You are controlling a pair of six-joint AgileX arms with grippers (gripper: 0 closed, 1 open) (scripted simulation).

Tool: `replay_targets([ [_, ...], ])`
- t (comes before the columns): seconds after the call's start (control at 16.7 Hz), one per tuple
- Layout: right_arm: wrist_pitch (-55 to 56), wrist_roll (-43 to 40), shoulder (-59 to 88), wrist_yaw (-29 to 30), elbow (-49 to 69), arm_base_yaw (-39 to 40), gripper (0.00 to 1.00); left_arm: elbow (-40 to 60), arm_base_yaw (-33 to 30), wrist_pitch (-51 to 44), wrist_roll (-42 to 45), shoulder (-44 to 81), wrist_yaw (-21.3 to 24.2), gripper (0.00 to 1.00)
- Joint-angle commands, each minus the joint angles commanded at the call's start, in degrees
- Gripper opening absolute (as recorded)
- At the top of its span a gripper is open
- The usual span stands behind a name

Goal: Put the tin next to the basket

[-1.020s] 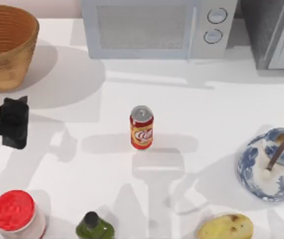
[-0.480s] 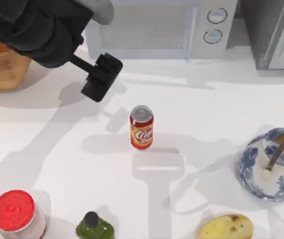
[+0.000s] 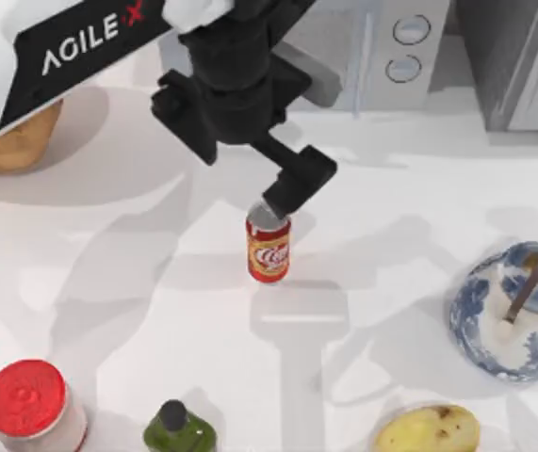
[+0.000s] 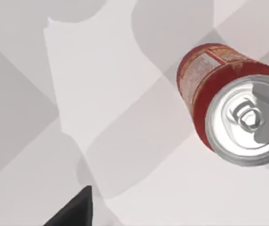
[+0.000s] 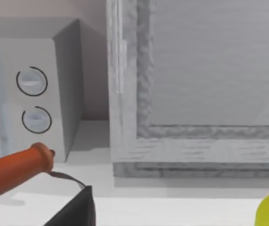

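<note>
You're on the approach: left jaws [image 3: 292, 188] hover just above the tin [image 3: 269, 247], opening unclear. Next, descend and grip.

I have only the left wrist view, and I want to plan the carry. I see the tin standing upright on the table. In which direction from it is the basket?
Observer: The basket stands at the table's far left corner, partly hidden under the left arm.
Operator: Does anything stand between the two?
Observer: No. The red-lidded jar and the green bottle stand at the near edge, off that path.
Operator: And where is my gripper?
Observer: The left gripper hangs over the far rim of the tin, on the microwave side.
</note>
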Motion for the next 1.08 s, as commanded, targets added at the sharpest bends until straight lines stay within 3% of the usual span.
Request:
replay_targets([
  [0.36,0.0,0.0,0.0,0.0,0.0,0.0,1.00,9.0,-1.8,-5.2,-0.2,8.9,0.3,1.00],
  [0.78,0.0,0.0,0.0,0.0,0.0,0.0,1.00,7.9,-1.6,-4.2,-0.1,8.8,0.2,1.00],
  [1.08,0.0,0.0,0.0,0.0,0.0,0.0,1.00,0.0,-1.6,4.1,-0.1,9.0,0.3,1.00],
])
